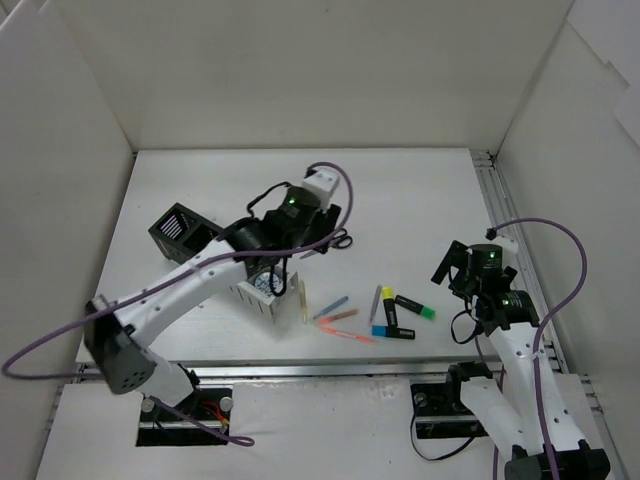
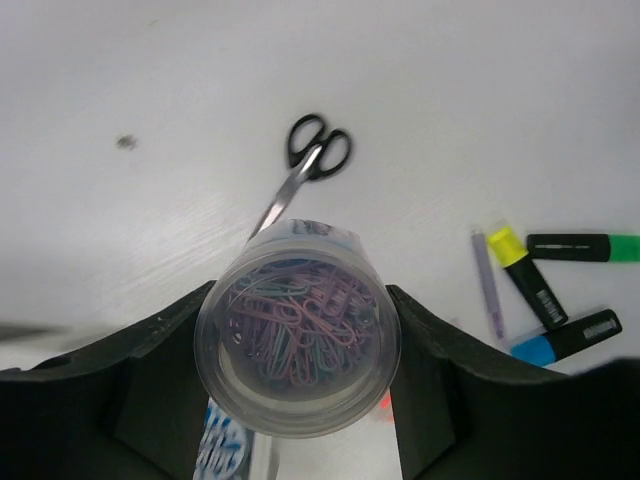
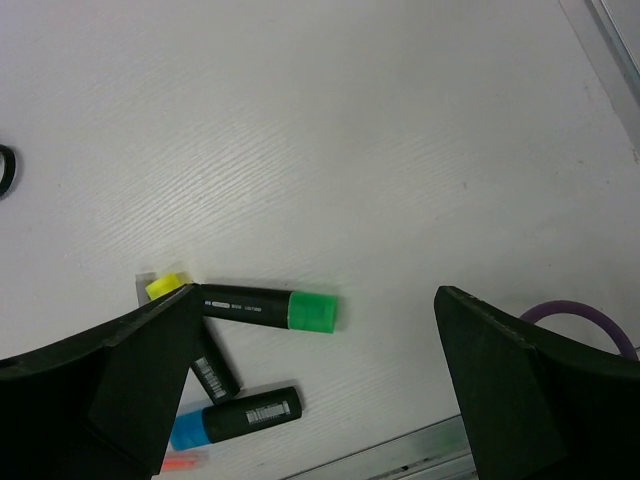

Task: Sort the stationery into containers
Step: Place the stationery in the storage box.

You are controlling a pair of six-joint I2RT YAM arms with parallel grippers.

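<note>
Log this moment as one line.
left gripper: shut on clear jar of paper clips | right gripper: open, empty | scissors, green highlighter: on table

jar (image 2: 297,345) between fingers (image 2: 140,390) of left gripper (image 2: 298,315), scissors (image 2: 305,165) beyond it, pen (image 2: 487,285) and highlighters (image 2: 528,275) right

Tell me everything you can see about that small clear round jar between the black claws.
The small clear round jar looks like see-through plastic and is packed with pastel paper clips in purple, pink, green and blue. The left wrist camera looks straight into its round end; whether a lid is on cannot be told. The left gripper clamps it, its black fingers pressed against both sides. Beyond it in that view lie black-handled scissors.
</note>
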